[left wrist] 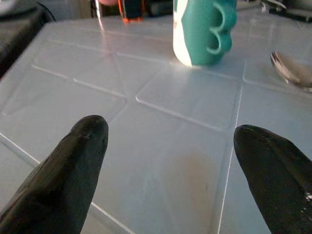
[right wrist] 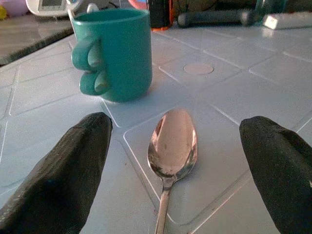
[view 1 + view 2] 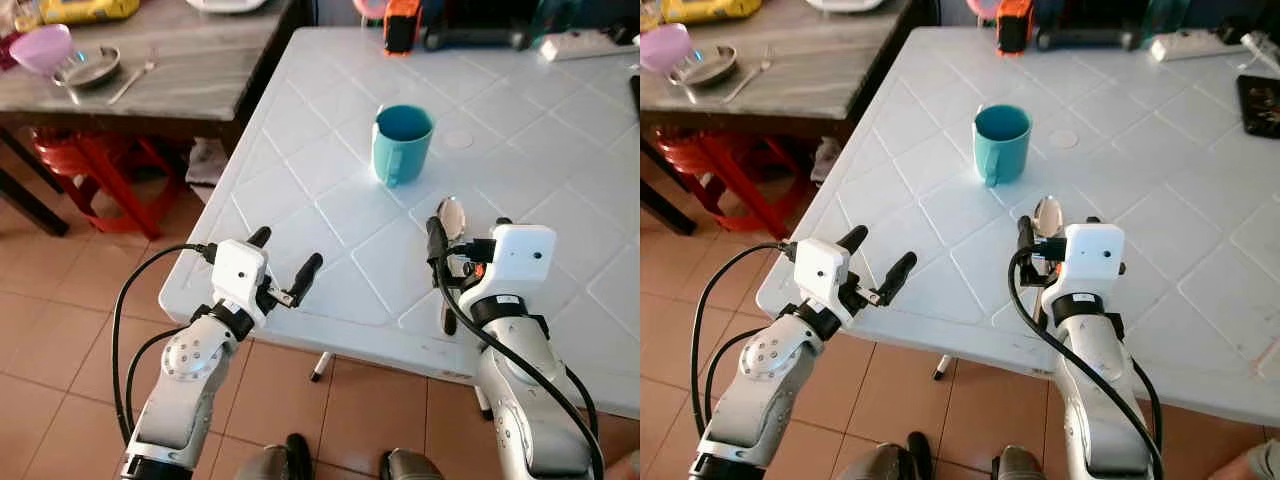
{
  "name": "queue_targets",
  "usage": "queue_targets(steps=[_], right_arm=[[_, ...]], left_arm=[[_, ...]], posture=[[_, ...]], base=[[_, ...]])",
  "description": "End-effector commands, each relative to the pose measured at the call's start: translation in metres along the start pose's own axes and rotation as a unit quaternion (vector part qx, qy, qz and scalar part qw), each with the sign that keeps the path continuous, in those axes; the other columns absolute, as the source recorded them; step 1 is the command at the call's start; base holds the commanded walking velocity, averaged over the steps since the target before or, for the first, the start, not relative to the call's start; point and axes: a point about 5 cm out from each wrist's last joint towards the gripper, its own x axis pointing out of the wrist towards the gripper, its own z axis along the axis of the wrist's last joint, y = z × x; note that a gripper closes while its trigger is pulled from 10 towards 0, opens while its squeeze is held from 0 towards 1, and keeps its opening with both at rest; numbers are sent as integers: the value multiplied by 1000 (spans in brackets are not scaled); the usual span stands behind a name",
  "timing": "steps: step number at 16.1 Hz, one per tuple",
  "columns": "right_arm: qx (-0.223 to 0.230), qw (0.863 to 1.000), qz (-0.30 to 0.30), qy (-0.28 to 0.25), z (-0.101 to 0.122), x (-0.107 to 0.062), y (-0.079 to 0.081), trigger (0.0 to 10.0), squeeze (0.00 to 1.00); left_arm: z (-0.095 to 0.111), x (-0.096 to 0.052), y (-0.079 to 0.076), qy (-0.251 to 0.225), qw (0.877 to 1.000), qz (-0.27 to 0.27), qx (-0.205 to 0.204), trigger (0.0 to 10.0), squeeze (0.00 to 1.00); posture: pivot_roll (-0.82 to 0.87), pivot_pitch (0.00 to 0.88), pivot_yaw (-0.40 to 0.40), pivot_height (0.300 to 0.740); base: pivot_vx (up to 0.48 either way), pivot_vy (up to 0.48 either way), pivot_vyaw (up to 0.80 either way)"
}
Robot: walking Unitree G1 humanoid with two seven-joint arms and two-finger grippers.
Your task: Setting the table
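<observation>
Both claws are held spread wide and empty, the right claw (image 2: 173, 161) straddling the spoon (image 2: 171, 142) laid on the table (image 3: 330, 210) at the teal mug's (image 3: 402, 143) 5 o'clock, the left claw (image 3: 285, 268) at its 7, so placing seems done and withdrawal next.

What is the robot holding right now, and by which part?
Nothing. Both hands are open: the right hand straddles the spoon lying on the white table without touching it; the left hand hovers empty.
</observation>
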Motion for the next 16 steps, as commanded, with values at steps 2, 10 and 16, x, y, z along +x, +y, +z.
queue_targets(steps=[2,10,16], right_arm=[[24,1000,7,16,-4,-1,3,10000,0],[80,995,16,65,-14,-4,9,10000,0],[88,989,9,116,-27,-8,8,10000,0]], left_arm=[[-5,-12,1,6,998,-55,-19,10000,0],[2,-16,-1,-13,990,-139,-29,10000,0],[-1,-11,-7,-27,985,-169,-16,10000,0]], posture=[[-151,217,111,740],[-157,233,109,740],[-162,236,99,740]], base=[[0,0,0],[0,0,0],[0,0,0]])
